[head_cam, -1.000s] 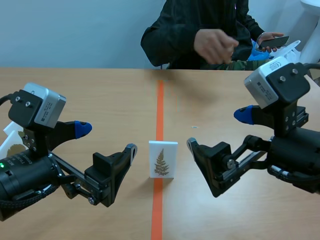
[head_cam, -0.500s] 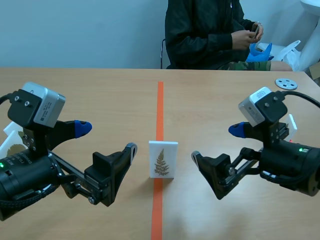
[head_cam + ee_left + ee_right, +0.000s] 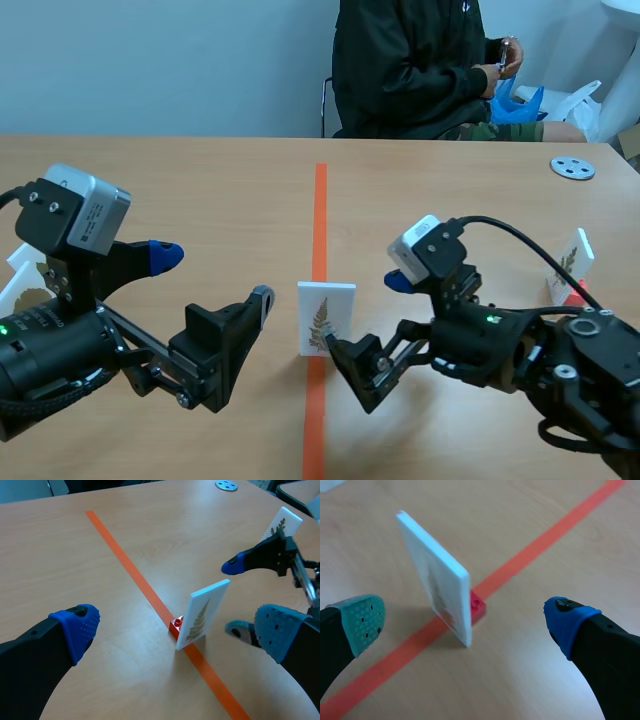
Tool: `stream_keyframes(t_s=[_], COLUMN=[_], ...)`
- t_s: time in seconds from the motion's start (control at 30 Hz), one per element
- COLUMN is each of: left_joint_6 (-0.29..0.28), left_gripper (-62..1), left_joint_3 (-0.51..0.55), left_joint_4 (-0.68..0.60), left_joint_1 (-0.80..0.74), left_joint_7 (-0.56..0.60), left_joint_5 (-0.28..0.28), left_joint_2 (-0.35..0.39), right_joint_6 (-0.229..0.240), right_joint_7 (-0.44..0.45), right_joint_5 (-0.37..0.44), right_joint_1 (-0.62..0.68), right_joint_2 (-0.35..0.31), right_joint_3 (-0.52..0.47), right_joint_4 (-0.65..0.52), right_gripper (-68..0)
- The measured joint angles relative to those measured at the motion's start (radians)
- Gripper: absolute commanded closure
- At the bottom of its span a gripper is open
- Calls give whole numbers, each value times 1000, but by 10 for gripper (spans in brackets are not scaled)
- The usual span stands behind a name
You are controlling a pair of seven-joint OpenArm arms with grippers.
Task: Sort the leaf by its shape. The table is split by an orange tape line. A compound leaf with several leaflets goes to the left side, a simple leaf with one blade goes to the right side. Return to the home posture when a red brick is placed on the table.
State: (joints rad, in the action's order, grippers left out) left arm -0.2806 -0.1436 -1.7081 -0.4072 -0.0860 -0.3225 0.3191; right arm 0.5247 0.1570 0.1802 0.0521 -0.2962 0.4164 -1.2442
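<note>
Scene: we see the fern card (image 3: 326, 318) upright on the tape line (image 3: 320, 220), between left gripper (image 3: 213, 275) and right gripper (image 3: 365, 315). Left wrist: fingers wide apart, empty, card ahead, red block (image 3: 175, 626) at its foot. Right wrist: same, card just ahead.

White rectangular card (image 3: 326, 318) printed with a brown fern-like compound leaf: stands upright on the orange tape line (image 3: 319, 215), mid-table, print facing near. A small red studded block (image 3: 176, 626) touches its base on the far side.
</note>
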Motion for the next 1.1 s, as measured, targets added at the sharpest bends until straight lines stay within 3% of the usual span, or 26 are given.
stream_keyframes(t_s=[0.23, 0.57, 0.87, 1.0, 1.1], left_joint_6=[0, 0, 0, 0, 0], left_gripper=[-623, -623, -623, -623, -623], left_joint_3=[0, 0, 0, 0, 0], left_joint_4=[0, 0, 0, 0, 0], left_joint_1=[0, 0, 0, 0, 0], left_joint_7=[0, 0, 0, 0, 0], left_joint_5=[0, 0, 0, 0, 0], left_joint_2=[0, 0, 0, 0, 0], right_joint_6=[-9, -53, -61, -61, -61], right_joint_7=[64, 135, 183, 183, 183], right_joint_5=[-103, -172, -192, -192, -192], right_joint_1=[-44, -71, -77, -77, -77], right_joint_2=[39, 50, 74, 74, 74], right_joint_3=[63, 117, 120, 128, 128], right_joint_4=[58, 160, 196, 196, 196], right_gripper=[-679, -679, -676, -510, -452])
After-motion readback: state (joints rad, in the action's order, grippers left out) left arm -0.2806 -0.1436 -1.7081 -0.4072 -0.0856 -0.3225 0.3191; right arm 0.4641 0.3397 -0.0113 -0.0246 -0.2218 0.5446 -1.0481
